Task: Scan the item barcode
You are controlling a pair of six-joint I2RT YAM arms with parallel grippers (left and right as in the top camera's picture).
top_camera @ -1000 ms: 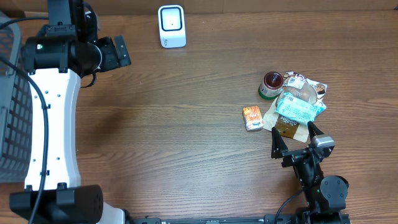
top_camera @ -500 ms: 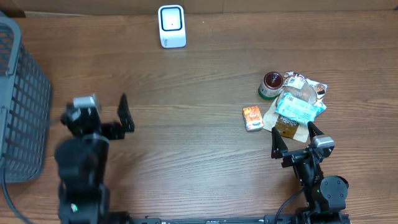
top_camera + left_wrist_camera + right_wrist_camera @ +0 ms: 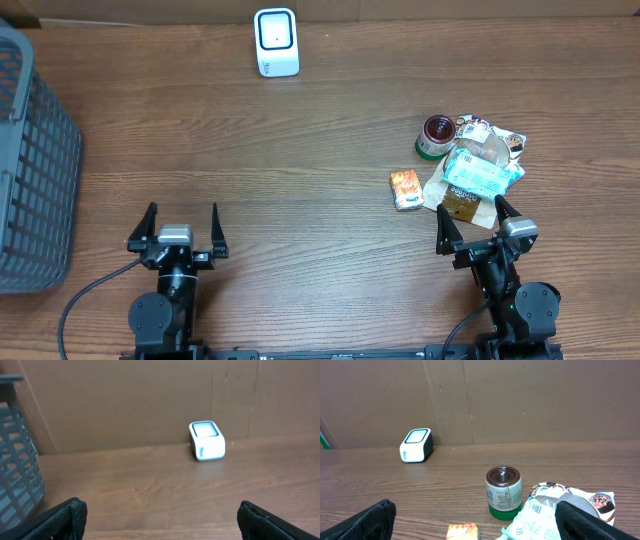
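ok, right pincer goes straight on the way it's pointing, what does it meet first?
Can't say for sure. Seen from above, the brown pouch is directly ahead of the right pincer, with the teal packet lying on it, but the pincer's height is unclear, so it might meet the pouch or skim over.

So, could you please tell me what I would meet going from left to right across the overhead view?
Grey basket → left hand → white scanner → small orange packet → brown-lidded jar. The packets and the right hand overlap it, so I leave them out.
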